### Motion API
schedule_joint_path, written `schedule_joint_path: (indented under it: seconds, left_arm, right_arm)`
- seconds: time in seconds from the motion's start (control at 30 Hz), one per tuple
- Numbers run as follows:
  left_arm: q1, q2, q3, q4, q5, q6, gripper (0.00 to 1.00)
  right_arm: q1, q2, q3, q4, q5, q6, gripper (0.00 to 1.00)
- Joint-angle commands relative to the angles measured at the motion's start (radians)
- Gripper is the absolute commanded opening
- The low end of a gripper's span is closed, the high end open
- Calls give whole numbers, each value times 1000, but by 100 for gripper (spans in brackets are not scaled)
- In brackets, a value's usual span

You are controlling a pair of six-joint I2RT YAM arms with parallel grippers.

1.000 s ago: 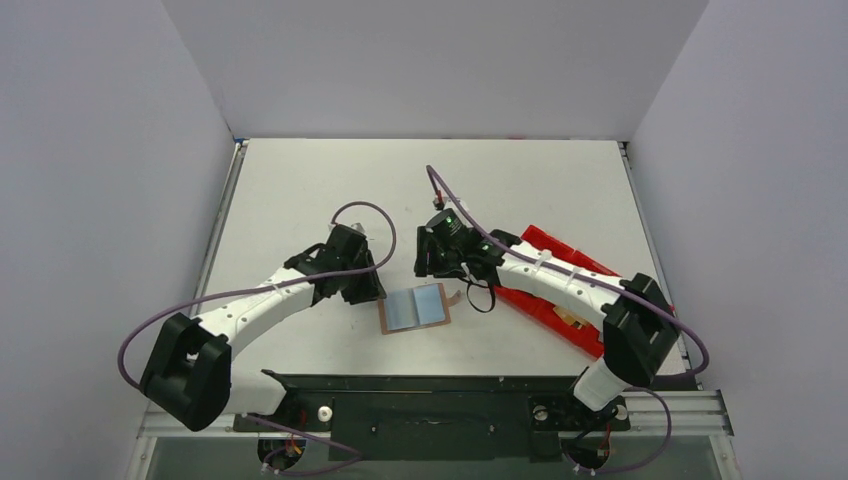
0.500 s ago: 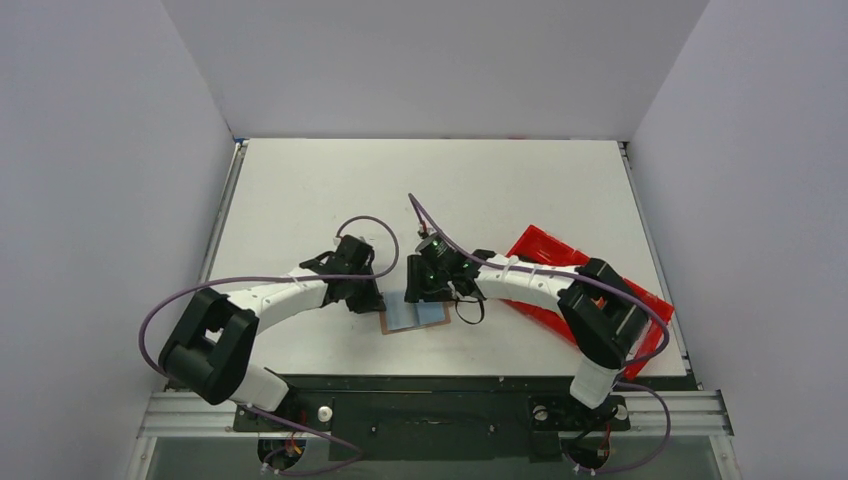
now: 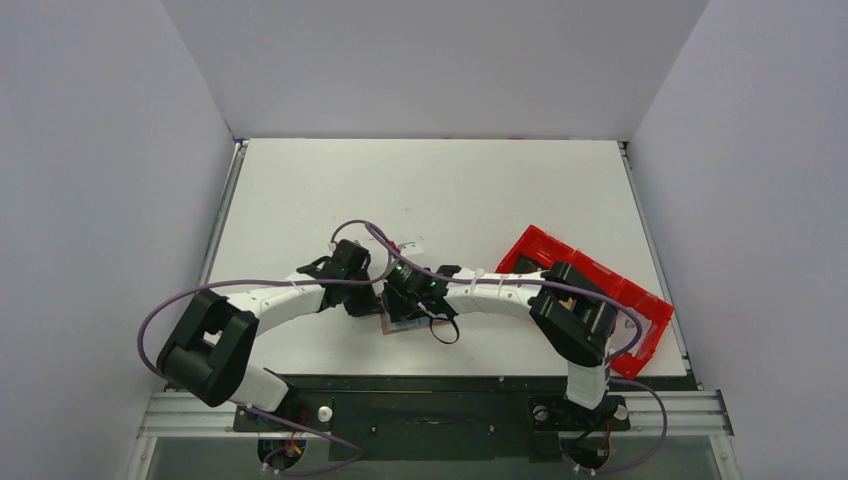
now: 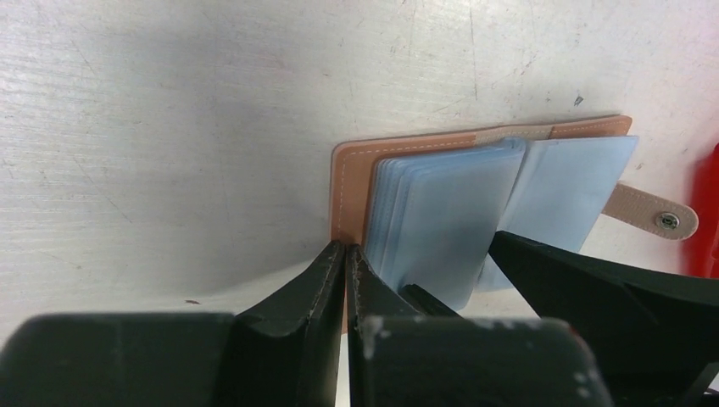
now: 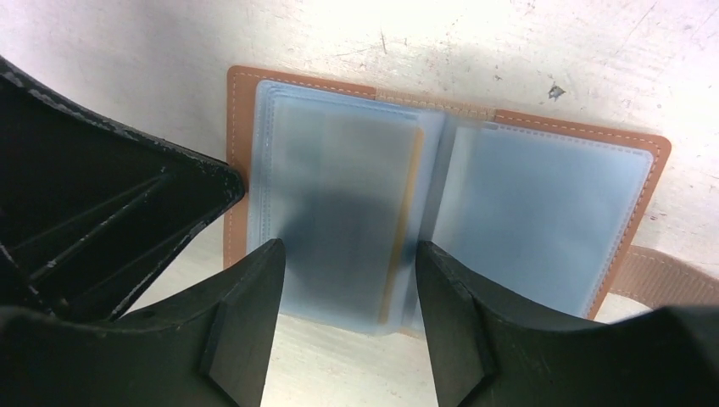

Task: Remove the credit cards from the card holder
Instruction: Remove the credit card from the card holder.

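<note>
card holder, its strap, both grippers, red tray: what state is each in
card holder: open, lying flat
strap: unsnapped, lying out to the side
left gripper: shut at the holder's left edge
right gripper: open, straddling the left sleeves
red tray: lying flat, partly hidden

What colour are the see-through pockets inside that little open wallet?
Pale translucent blue pockets, edged by a tan-brown leather cover; clearest in the right wrist view.

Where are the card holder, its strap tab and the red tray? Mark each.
card holder [image 5: 240, 110]: right wrist view, brown left border.
strap tab [image 4: 644, 209]: left wrist view, middle.
red tray [image 3: 531, 246]: top external view, far corner.
</note>
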Motion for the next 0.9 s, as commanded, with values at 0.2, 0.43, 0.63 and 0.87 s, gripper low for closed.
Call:
schedule_joint_path:
  seconds: [0.2,0.43,0.63,0.87]
  left_arm:
    - [6,-2,-17,35,-7,-4,3]
    - [6,-1,-12,29,-5,1,2]
    - [6,-19,16,-8,-12,22,3]
    - [5,-94,104,-93,-36,74,8]
  right_arm:
    - [49,71,77,-86,118,-9,41]
    - [0,35,-19,25,-3,-1,23]
    - [-66,-14,-150,203,-160,24,5]
    - [-122,-20,-262,424,-315,70,0]
